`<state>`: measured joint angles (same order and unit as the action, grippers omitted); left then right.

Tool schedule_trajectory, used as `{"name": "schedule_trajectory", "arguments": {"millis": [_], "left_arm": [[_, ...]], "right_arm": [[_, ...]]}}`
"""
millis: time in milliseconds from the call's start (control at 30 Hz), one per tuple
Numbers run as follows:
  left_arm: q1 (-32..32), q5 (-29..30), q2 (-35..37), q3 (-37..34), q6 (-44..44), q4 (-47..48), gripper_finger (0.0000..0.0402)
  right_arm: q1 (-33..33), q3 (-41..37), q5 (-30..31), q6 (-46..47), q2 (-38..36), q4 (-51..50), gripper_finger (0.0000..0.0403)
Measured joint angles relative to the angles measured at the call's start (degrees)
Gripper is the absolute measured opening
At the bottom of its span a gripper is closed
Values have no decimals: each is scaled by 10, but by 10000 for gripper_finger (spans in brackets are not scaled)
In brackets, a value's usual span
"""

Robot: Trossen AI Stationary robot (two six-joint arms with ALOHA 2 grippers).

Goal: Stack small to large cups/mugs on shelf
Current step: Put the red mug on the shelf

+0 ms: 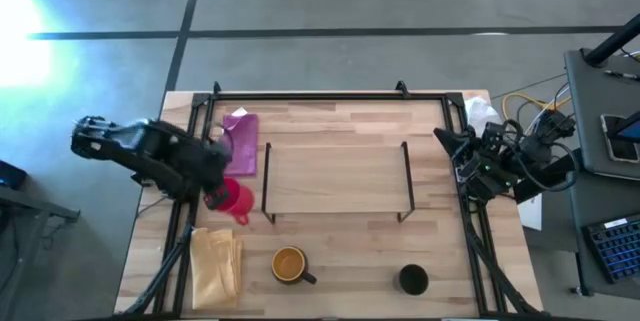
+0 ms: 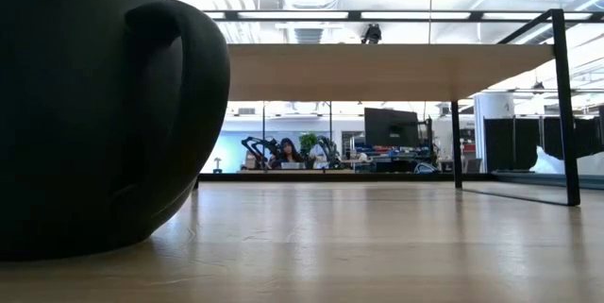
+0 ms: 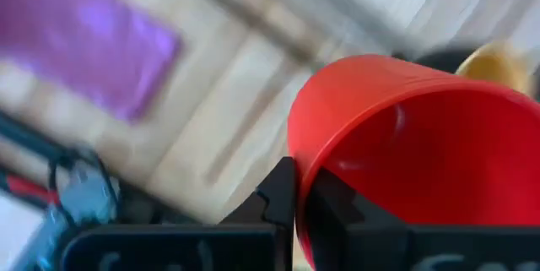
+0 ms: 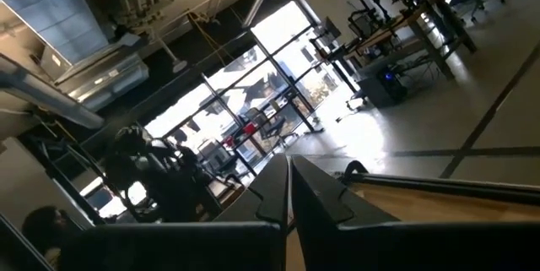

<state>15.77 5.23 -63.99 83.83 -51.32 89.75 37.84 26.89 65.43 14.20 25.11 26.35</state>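
Observation:
My left gripper is shut on the red-pink cup just left of the shelf's left bracket; the left wrist view looks into the cup's mouth. The light-wood shelf stands mid-table. The mustard-yellow mug and the black cup stand upright on the tabletop near the front edge. The mustard-yellow mug's black outside fills the left of the low view. My right gripper is shut and empty at the table's right edge, pointing out into the room. My left gripper pinches the red-pink cup's rim wall, one finger inside the cup and one outside. The fingers come from the table's left, slanting down. The cup sits tilted, mouth toward the arm. It is clear of the table.
A purple cloth lies behind the left gripper and a tan folded cloth lies at the front left. Black frame rails run along the table's far edge and sides. The shelf board stands raised on black brackets.

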Motion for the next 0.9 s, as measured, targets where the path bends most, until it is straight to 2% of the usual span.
{"name": "schedule_trajectory", "arguments": {"millis": [167,300,433,533,667,900], "left_arm": [[-35,32,-68,114,72,3,0],[-66,61,-145,179,182,2,0],[-104,56,-214,227,315,2,0],[-124,29,-253,249,388,2,0],[-147,-14,-289,259,434,3,0],[-171,-16,-333,277,455,2,0]], "right_arm": [[0,0,2,17,12,2,9],[0,0,2,31,27,1,9],[0,0,-5,55,49,1,9],[0,0,-51,47,68,6,9],[0,0,-87,53,96,45,9],[0,0,-99,79,136,83,9]]}}
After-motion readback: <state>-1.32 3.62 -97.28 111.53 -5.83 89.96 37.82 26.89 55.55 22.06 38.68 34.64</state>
